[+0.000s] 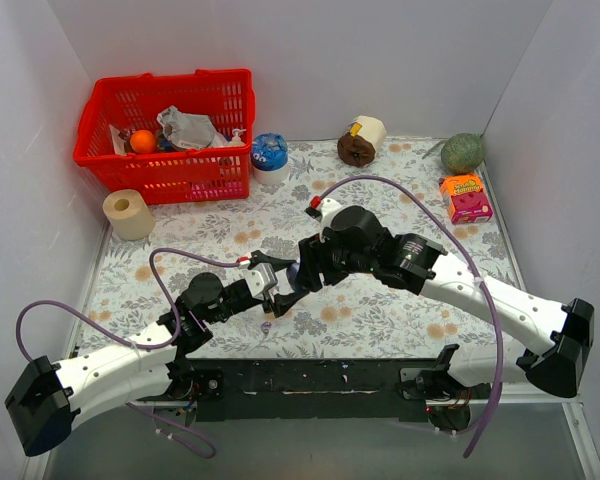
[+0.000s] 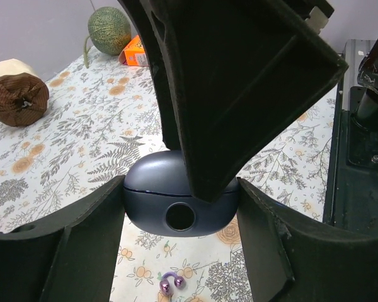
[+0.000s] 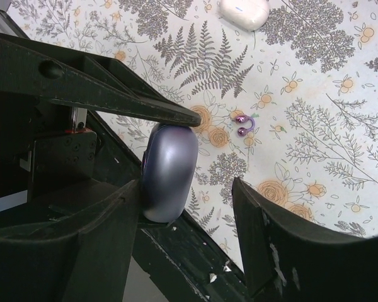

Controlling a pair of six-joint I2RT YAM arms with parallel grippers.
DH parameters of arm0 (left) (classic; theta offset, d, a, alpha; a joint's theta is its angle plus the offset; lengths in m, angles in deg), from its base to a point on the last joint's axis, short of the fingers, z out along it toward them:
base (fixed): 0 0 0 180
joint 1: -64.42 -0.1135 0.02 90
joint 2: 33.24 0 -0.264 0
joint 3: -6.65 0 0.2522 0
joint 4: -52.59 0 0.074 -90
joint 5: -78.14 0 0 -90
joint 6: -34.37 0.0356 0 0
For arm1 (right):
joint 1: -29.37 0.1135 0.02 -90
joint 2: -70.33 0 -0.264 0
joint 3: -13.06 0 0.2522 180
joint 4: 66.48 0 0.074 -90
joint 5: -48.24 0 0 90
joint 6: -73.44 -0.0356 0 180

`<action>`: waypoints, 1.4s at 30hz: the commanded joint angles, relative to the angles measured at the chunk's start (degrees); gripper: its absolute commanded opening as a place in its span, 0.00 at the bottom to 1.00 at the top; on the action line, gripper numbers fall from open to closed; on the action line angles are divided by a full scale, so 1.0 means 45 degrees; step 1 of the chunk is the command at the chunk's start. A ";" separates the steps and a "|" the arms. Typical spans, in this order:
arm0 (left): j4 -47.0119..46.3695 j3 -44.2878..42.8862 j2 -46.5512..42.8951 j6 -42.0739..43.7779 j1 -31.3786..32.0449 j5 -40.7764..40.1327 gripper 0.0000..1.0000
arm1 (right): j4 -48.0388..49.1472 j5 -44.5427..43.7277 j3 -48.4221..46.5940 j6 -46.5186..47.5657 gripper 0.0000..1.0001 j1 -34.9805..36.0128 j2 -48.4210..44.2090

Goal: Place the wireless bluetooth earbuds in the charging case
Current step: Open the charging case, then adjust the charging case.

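My left gripper [image 2: 181, 185] is shut on the charging case, a round silver-blue disc [image 2: 151, 189] with a seam and a round hole, held well above the flowered cloth. My right gripper [image 3: 186, 185] stands open around that disc [image 3: 170, 170]: its left finger [image 3: 107, 220] lies against it and its right finger [image 3: 271, 239] stands apart. A tiny purple horseshoe-shaped thing with a bead at each end lies on the cloth below the disc [image 2: 170, 284]. A white oval thing lies on the cloth beyond it. Both grippers meet at mid-table [image 1: 292, 280].
A red basket [image 1: 170, 130] of items stands back left, with a paper roll [image 1: 128, 213] beside it and a blue-lidded jar [image 1: 270, 155]. A brown roll [image 1: 361, 143], a green melon [image 1: 462, 152] and an orange-pink box [image 1: 466, 196] are back right. The black base rail [image 1: 320, 375] runs along the near edge.
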 commanded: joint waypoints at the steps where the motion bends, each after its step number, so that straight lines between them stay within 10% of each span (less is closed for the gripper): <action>1: -0.0166 -0.0353 -0.0422 0.0232 0.0121 -0.0282 0.00 | -0.0248 -0.0778 -0.0005 -0.0105 0.65 -0.0055 -0.0431; 25: -0.0674 0.0019 -0.0129 0.0427 0.0160 -0.0517 0.00 | 0.1314 -0.0427 0.0563 0.0031 0.64 -0.0798 -0.1390; 42: -0.0752 -0.0020 -0.0266 0.0369 0.0160 -0.0478 0.00 | 0.1646 0.0843 0.0464 -0.0047 0.34 -0.0994 -0.0470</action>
